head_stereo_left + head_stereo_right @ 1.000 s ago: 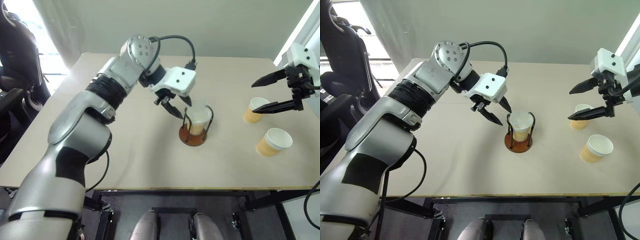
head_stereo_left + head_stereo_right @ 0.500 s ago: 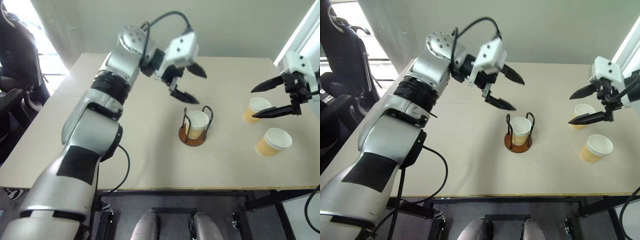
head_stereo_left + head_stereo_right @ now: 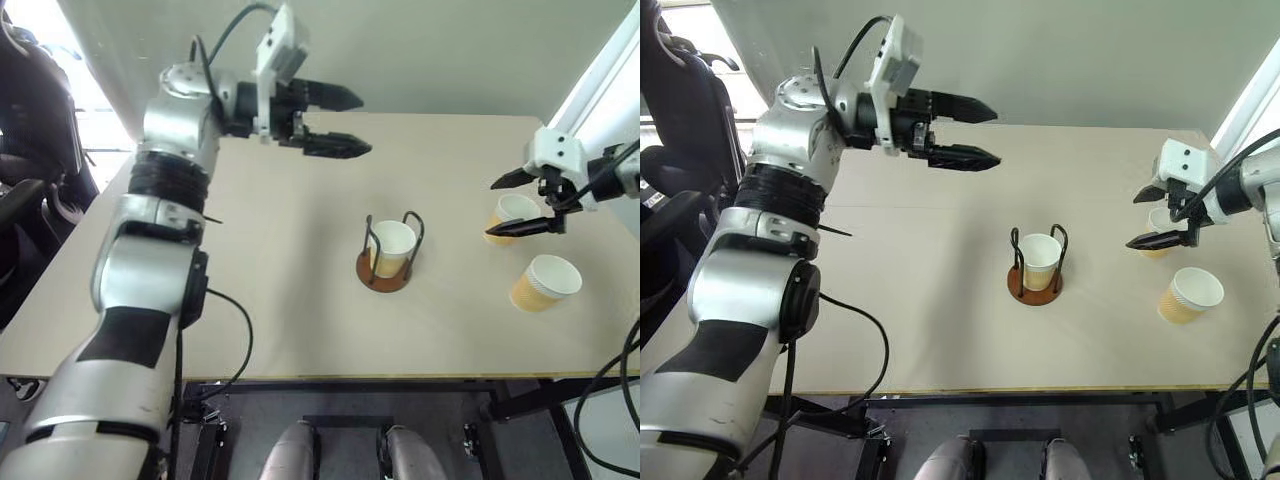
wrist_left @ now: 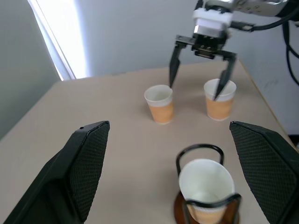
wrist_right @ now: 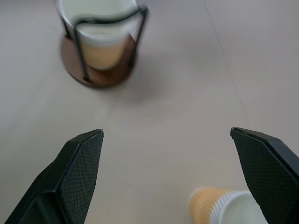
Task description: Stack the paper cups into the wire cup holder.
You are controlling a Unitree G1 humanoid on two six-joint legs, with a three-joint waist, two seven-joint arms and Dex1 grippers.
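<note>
We see one cup (image 3: 392,247) upright in the holder (image 3: 387,270), table (image 3: 250,300) centre. Left claw (image 3: 348,122) spread wide, empty, at 11 o'clock from it. Right claw (image 3: 503,204) spread wide well above the far cup (image 3: 511,214) at 3 o'clock; near cup (image 3: 545,282) just beside.

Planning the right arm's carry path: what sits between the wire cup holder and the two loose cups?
Only bare table between wire cup holder and loose cups, per the eye views.

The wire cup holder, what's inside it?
One paper cup stands upright inside the wire cup holder, its white inside looking empty. Its bottom hides the middle of the holder's brown base, so whatever lies under the cup cannot be seen.
</note>
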